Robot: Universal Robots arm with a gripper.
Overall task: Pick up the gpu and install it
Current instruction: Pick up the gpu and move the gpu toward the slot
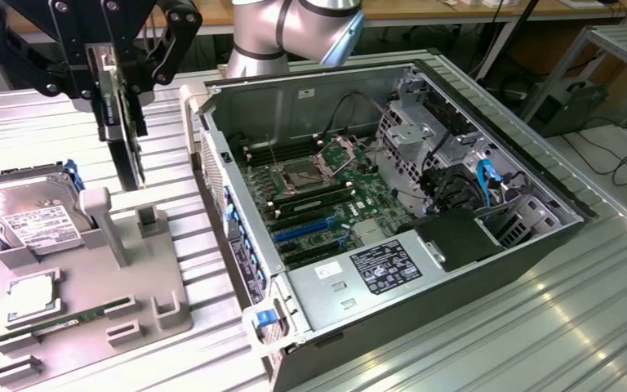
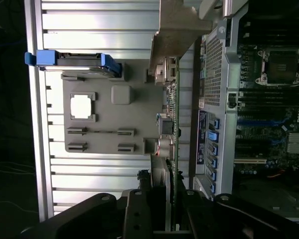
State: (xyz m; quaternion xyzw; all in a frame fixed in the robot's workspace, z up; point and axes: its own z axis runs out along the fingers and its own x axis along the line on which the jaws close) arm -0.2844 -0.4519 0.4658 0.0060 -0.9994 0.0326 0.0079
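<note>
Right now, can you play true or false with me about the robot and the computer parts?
1. The tool holds the gpu up in the air. True.
2. The gpu sits inside the computer case. False: it hangs above the gray tray, beside the case.
3. The hard drive stands at one end of the gray tray. True.
4. The computer case is closed up. False: its side is open and the motherboard shows.

The gpu (image 1: 128, 155) is black (edge seemingly green), tray (image 1: 101, 290) grey.
</note>
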